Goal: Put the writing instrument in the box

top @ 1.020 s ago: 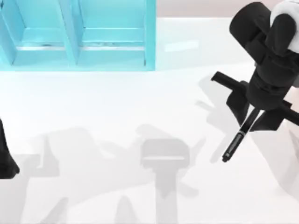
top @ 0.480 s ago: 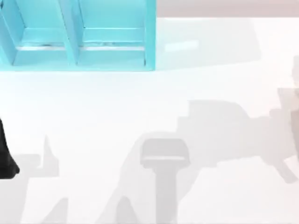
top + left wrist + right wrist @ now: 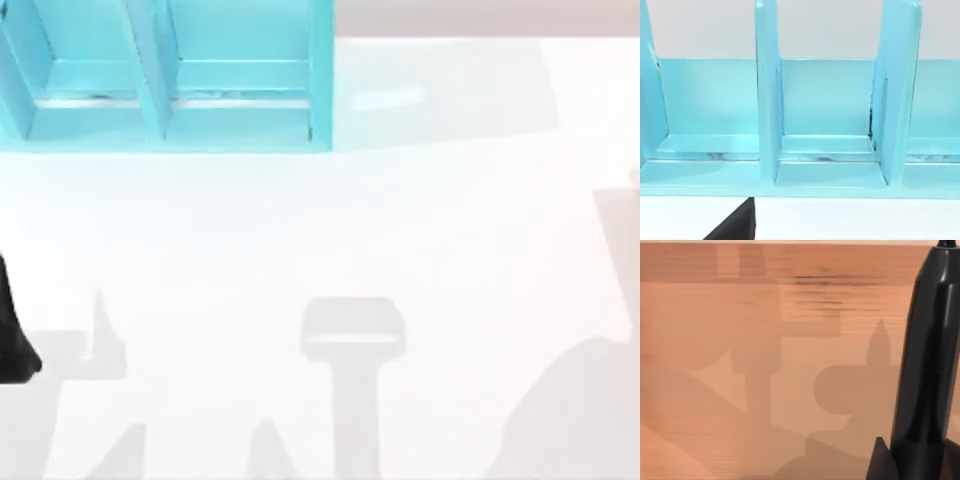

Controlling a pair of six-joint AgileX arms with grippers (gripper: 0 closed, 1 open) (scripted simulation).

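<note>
The writing instrument [image 3: 927,355], a glossy black pen, stands close in the right wrist view over a brown wooden surface. My right gripper holds it, and two dark fingers show at its base. The box [image 3: 320,80] is a light blue open case with upright dividers at the table's far left. In the left wrist view its dividers [image 3: 767,100] and compartments face me, with nothing in them. My left arm [image 3: 12,335] rests at the left edge of the table, with a black part of it [image 3: 737,226] showing below the box.
The white table [image 3: 330,220] spreads right and forward of the box, crossed by grey arm shadows. A pinkish strip [image 3: 480,15] runs along the far edge.
My right arm, holding the pen, has left the top view past the right edge. Its shadow has slid to the lower right corner. The left arm has not moved.
</note>
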